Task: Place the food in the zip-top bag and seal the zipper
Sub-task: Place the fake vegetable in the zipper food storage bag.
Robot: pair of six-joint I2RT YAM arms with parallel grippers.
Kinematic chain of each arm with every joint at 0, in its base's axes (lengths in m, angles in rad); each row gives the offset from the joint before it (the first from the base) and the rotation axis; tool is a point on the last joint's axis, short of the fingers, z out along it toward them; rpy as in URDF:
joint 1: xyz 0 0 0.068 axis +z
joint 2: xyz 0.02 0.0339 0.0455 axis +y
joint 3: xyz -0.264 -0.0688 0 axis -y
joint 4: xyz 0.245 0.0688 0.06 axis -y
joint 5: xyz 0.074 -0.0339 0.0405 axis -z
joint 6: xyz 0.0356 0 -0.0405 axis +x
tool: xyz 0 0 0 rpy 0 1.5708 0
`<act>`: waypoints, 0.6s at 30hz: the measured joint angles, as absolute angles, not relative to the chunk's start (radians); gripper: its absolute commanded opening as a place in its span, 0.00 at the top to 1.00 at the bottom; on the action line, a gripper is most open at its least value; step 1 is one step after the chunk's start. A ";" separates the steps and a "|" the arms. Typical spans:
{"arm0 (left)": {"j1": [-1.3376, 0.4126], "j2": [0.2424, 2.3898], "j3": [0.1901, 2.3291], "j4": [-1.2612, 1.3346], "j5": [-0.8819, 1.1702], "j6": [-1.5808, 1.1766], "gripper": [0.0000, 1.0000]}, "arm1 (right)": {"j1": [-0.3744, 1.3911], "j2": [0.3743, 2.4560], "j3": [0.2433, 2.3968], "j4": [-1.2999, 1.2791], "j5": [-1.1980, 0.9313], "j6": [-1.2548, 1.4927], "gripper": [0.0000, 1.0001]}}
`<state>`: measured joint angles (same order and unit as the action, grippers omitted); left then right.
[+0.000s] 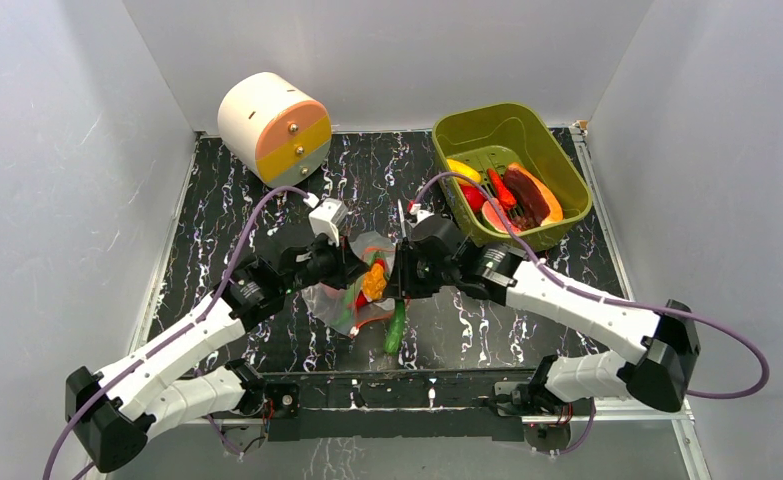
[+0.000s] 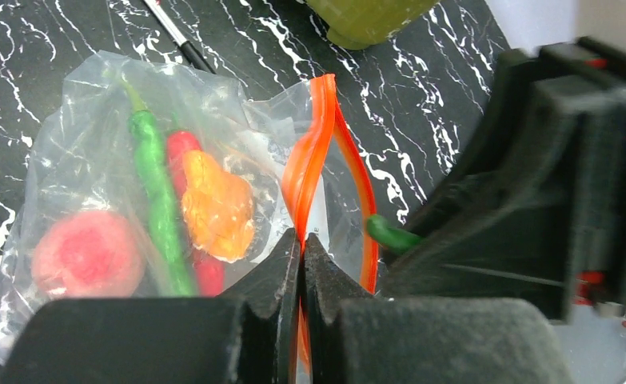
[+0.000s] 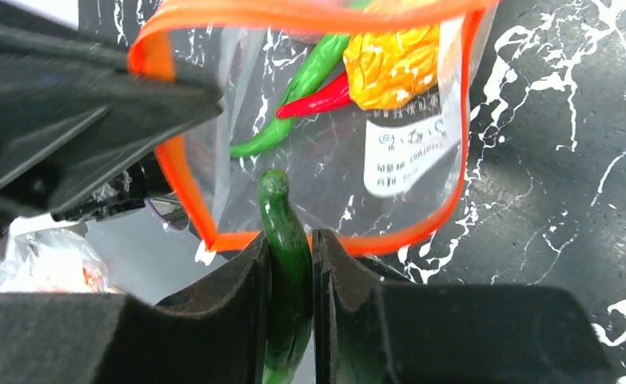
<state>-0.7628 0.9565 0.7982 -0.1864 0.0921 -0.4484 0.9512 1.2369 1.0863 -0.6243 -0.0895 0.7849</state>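
The zip-top bag [image 1: 339,305] lies crumpled between both arms, its mouth held up. My left gripper [image 2: 302,238] is shut on the orange-red zipper [image 2: 313,152] at one side of the mouth. Inside the bag lie a pink peach [image 2: 85,254], a long green pepper [image 2: 156,192], a red chili [image 2: 183,148] and an orange piece [image 2: 217,206]. My right gripper [image 3: 292,236] is shut on a dark green vegetable [image 3: 281,224], whose tip pokes past the zipper rim [image 3: 293,14] into the open mouth. Its other end [image 1: 396,328] sticks out below the gripper.
An olive-green tub [image 1: 557,165] at the back right holds more food [image 1: 507,190]. A cream and orange cylinder [image 1: 274,127] stands at the back left. A thin black stick [image 2: 177,40] lies beyond the bag. White walls close in the table.
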 measured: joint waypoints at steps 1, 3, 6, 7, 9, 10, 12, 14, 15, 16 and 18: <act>-0.763 0.953 0.797 -0.186 0.097 -0.449 1.00 | 0.951 1.253 1.086 -0.620 -0.089 0.793 0.79; -0.763 0.935 0.784 -0.180 0.114 -0.448 1.00 | 0.951 1.286 1.085 -0.597 -0.089 0.812 0.78; -0.763 0.910 0.765 -0.180 0.144 -0.445 1.00 | 0.951 1.330 1.085 -0.534 -0.069 0.851 0.78; -0.763 0.906 0.761 -0.179 0.154 -0.445 1.00 | 0.951 1.332 1.085 -0.531 -0.067 0.853 0.78; -0.763 0.903 0.758 -0.178 0.173 -0.445 1.00 | 0.951 1.352 1.085 -0.511 -0.035 0.879 0.78; -0.763 0.902 0.757 -0.178 0.183 -0.445 1.00 | 0.951 1.362 1.085 -0.504 -0.017 0.894 0.78; -0.763 0.902 0.757 -0.178 0.198 -0.445 1.00 | 0.951 1.381 1.085 -0.488 0.014 0.913 0.74; -0.763 0.901 0.757 -0.179 0.208 -0.445 1.00 | 0.951 1.401 1.085 -0.471 0.039 0.934 0.72; -0.763 0.899 0.757 -0.179 0.213 -0.445 1.00 | 0.951 1.410 1.085 -0.461 0.047 0.944 0.73; -0.763 0.896 0.757 -0.179 0.217 -0.445 1.00 | 0.951 1.417 1.085 -0.453 0.054 0.950 0.74; -0.763 0.888 0.754 -0.178 0.223 -0.445 1.00 | 0.951 1.428 1.085 -0.440 0.065 0.962 0.75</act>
